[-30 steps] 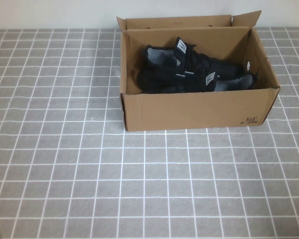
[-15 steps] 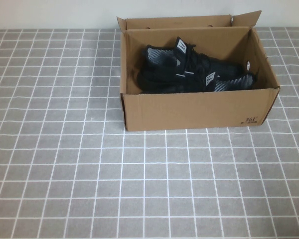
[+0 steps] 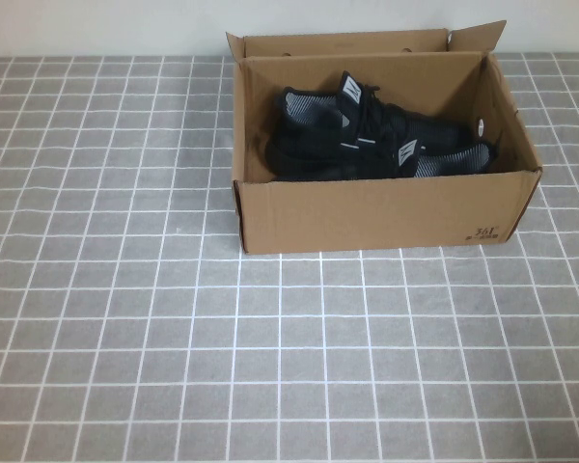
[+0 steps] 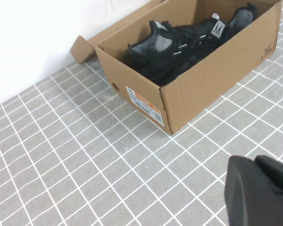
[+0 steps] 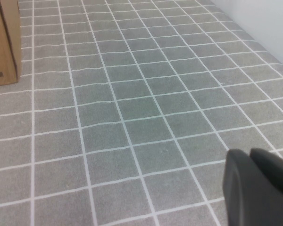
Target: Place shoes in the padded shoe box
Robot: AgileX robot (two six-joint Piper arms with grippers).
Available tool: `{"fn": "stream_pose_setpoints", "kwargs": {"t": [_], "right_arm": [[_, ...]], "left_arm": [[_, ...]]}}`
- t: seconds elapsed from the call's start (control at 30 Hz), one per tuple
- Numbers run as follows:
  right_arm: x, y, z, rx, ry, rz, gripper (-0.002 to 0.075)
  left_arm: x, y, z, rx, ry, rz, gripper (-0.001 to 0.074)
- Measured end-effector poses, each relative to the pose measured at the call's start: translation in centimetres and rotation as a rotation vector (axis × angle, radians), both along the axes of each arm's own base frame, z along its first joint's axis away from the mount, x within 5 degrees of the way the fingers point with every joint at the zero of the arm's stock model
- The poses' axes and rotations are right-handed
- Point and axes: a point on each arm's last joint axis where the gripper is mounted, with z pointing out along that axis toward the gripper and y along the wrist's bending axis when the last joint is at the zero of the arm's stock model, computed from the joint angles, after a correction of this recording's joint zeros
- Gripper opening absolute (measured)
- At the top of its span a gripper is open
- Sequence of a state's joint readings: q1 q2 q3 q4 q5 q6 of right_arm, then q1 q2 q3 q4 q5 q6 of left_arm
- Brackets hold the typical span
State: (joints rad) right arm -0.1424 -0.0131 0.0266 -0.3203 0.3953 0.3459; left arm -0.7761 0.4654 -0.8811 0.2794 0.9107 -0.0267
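- Padded shoe box [image 3: 376, 212]: a brown corrugated cardboard box standing toward the far side of the grey tiled table [image 3: 125, 318], a little to the robot's right of centre. Its flaps stand upright, the rear flap rising close before the pale wall [image 3: 96, 24]. Small black print marks the front wall near its right corner.
- Shoes [image 3: 376, 145]: a pair of black mesh sneakers, both lying inside the box, side by side and touching along their length. Grey-white linings and white tongue tabs face upward; the far shoe's opening lies toward the robot's left, the near shoe's toward the right.
- Left wrist view: the box [image 4: 212, 75] appears from its left end, where an orange-and-white label [image 4: 142, 101] is fixed to the short end wall; the shoes [image 4: 184, 40] fill the interior.
- Left gripper [image 4: 262, 190]: a black form at the edge of its own wrist view, over bare tiles, well apart from the box and out of the high view. Its jaws are closed together with nothing between them.
- Right gripper [image 5: 259, 186]: a black form at the edge of its own wrist view, over bare tiles, with only a corner of the box [image 5: 4, 47] in sight far off. Its jaws are closed with nothing between them.
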Motion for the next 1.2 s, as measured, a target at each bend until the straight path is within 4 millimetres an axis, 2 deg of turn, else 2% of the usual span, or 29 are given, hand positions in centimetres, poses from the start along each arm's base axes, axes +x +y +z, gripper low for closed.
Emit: {"fn": "stream_pose_setpoints", "kwargs": {"t": [0.43,0.63,0.83,0.97,1.2], "right_arm": [[0.0,0.0,0.0,0.000,0.000,0.000,-0.0008],[0.0,0.0,0.0,0.000,0.000,0.000,-0.0008],[0.0,0.0,0.0,0.000,0.000,0.000,-0.0008],[0.0,0.0,0.0,0.000,0.000,0.000,-0.0008],[0.0,0.0,0.0,0.000,0.000,0.000,-0.0008]], "left_arm": [[0.1,-0.1,-0.4,0.009,0.009,-0.001,-0.0004],[0.8,-1.2,-3.2,0.028,0.048,-0.030,-0.0004],[2.4,-3.0,-5.8,0.027,-0.217,-0.109,-0.0004],[2.1,-3.4,-7.4,-0.059,-0.185,-0.145,-0.0004],[0.5,-2.4,-9.9,-0.186,-0.107,-0.137,-0.0004]]}}
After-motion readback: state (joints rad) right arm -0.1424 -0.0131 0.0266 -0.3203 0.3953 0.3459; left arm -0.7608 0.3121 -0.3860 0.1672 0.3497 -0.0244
